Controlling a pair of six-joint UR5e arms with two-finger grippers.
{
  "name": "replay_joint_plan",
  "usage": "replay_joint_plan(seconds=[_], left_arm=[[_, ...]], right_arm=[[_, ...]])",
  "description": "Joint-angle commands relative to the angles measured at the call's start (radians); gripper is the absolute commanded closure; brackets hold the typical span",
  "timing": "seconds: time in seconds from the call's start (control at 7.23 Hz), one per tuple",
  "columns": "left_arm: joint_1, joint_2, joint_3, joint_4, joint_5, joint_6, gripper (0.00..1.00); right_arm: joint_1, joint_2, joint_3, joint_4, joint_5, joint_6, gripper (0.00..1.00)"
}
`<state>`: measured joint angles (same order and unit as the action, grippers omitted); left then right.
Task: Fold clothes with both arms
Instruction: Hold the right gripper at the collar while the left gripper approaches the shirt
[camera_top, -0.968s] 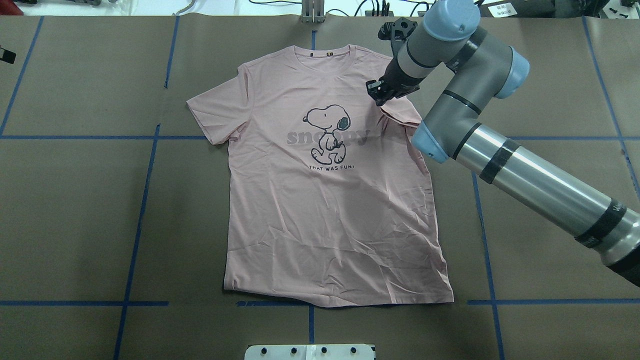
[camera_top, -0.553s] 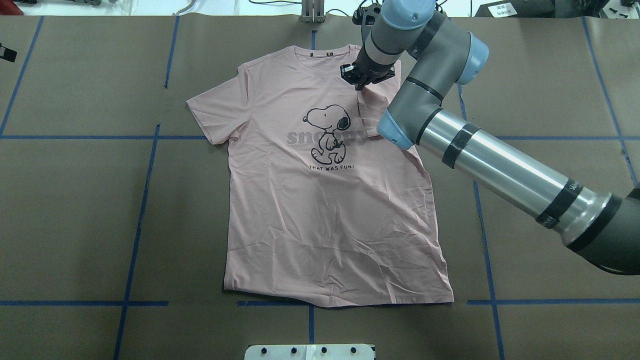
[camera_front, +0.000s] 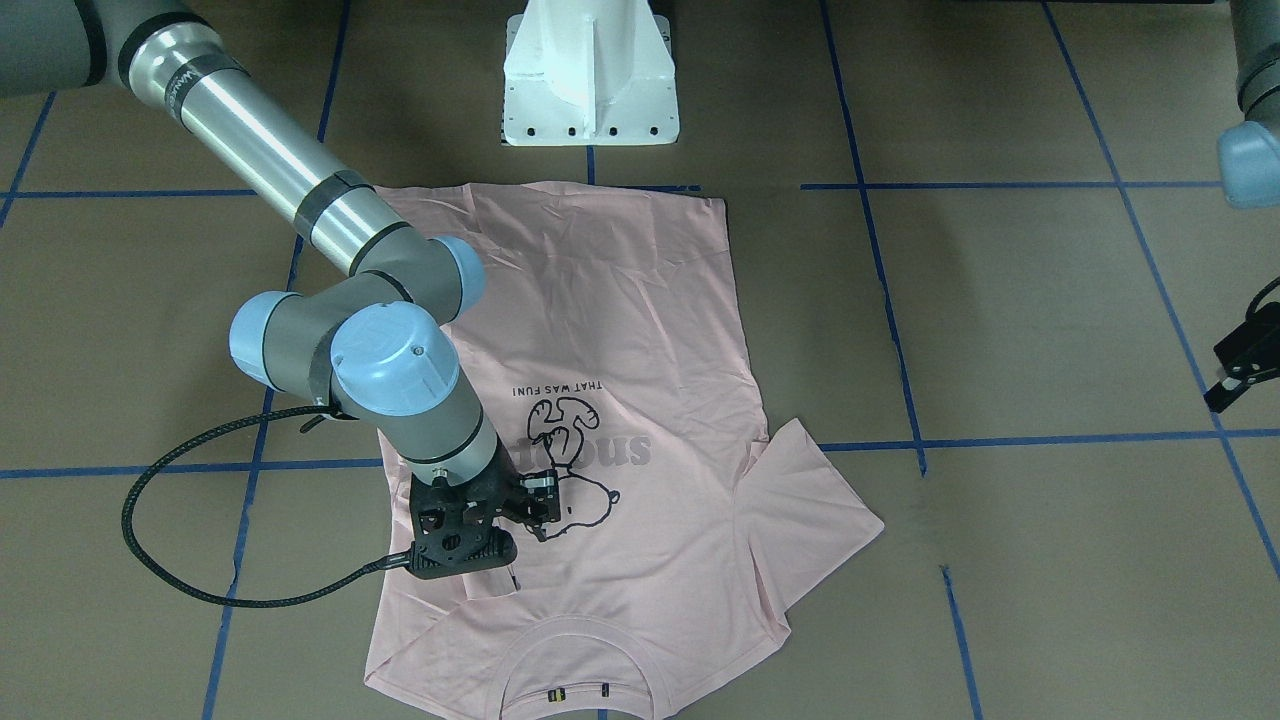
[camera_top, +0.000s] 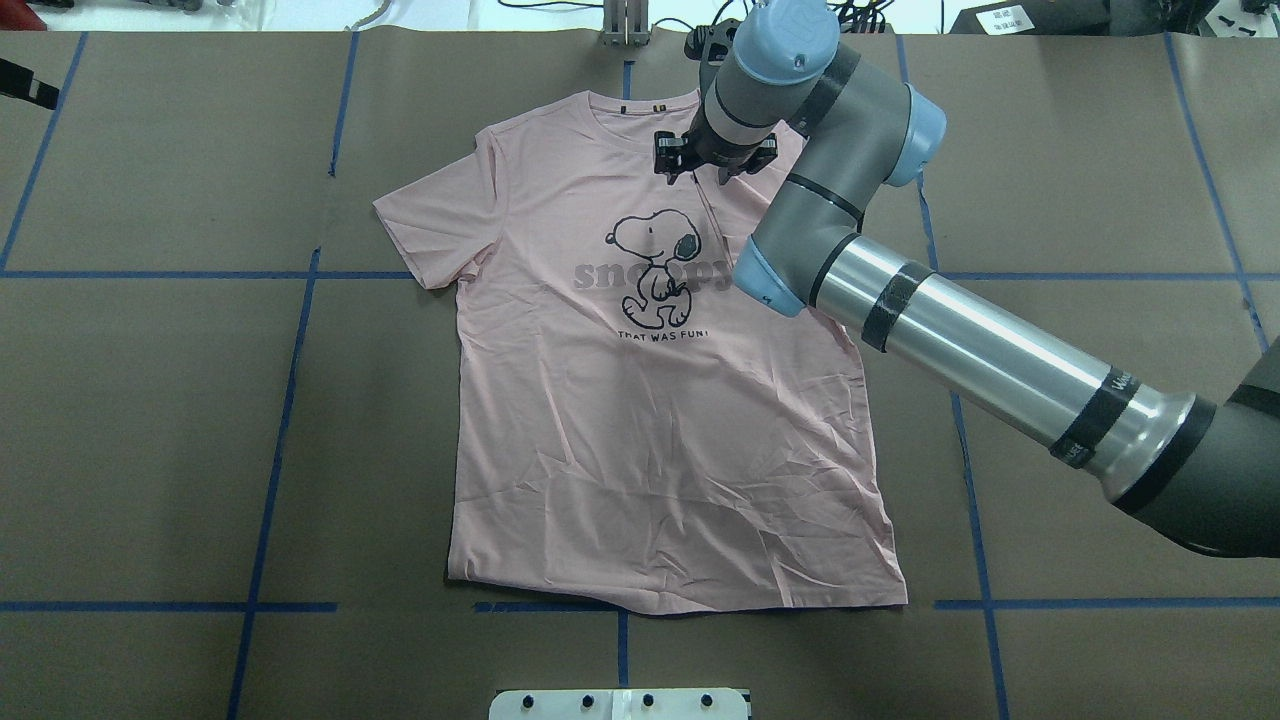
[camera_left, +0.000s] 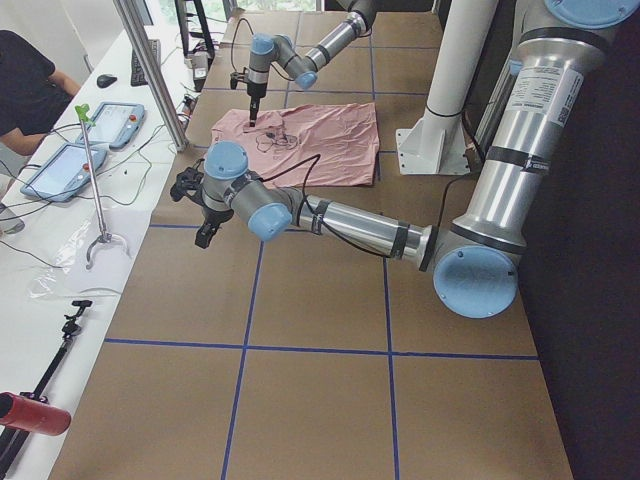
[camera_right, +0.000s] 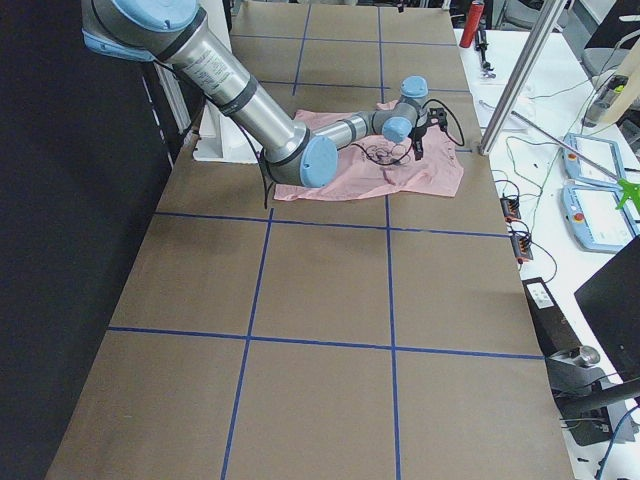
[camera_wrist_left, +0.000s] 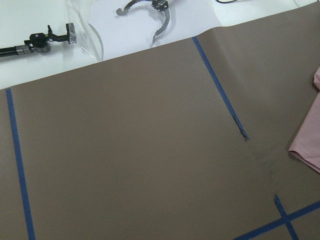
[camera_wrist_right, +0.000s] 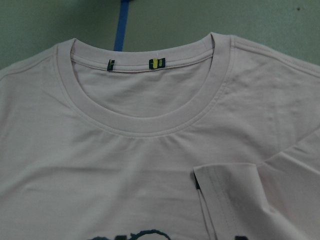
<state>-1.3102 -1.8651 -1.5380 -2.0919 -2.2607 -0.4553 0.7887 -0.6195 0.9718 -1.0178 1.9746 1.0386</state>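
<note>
The pale pink T-shirt lies face up and flat on the brown table, collar at the far side, with the dog print showing. Its right sleeve is folded inward onto the chest, and the small dark tag sits at the sleeve's corner. My right gripper hovers just above that fold near the collar, and its fingers look spread, holding nothing. The other sleeve lies spread out flat. My left gripper hangs off beyond that sleeve, away from the shirt; it is open.
The white pedestal base stands at the shirt's hem side. Blue tape lines grid the brown cover. Beyond the far edge is a white bench with tablets, hand tools and a seated person.
My right gripper carried the right sleeve leftward across the chest toward the collar. It has slowed there, its fingers have spread and the sleeve now lies folded. The left gripper shifted slightly.
</note>
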Motion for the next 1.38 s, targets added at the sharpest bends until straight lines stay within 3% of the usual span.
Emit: replay_joint_plan(seconds=[0.0,0.14,0.41,0.55,0.69,0.83,1.24], left_arm=[[0.206,-0.089,0.001,-0.003,0.184,-0.322,0.0],[0.309,-0.129,0.01,-0.003,0.272,-0.439,0.0],[0.426,-0.221,0.094,-0.028,0.401,-0.578,0.0],[0.434,-0.239,0.183,-0.125,0.43,-0.614,0.0],[0.448,-0.278,0.296,-0.21,0.44,-0.623,0.0],[0.472,-0.307,0.352,-0.227,0.508,-0.623,0.0],[0.502,-0.336,0.421,-0.229,0.538,-0.623,0.02]], right_arm=[[0.007,-0.032,0.144,-0.17,0.068,0.041,0.0],[0.017,-0.057,0.224,-0.273,0.114,0.041,0.0],[0.044,-0.08,0.257,-0.285,0.128,0.112,0.0],[0.053,-0.083,0.257,-0.286,0.133,0.115,0.0],[0.085,-0.103,0.257,-0.294,0.209,0.11,0.0],[0.108,-0.121,0.26,-0.294,0.243,0.104,0.0],[0.152,-0.144,0.266,-0.295,0.273,0.098,0.0]])
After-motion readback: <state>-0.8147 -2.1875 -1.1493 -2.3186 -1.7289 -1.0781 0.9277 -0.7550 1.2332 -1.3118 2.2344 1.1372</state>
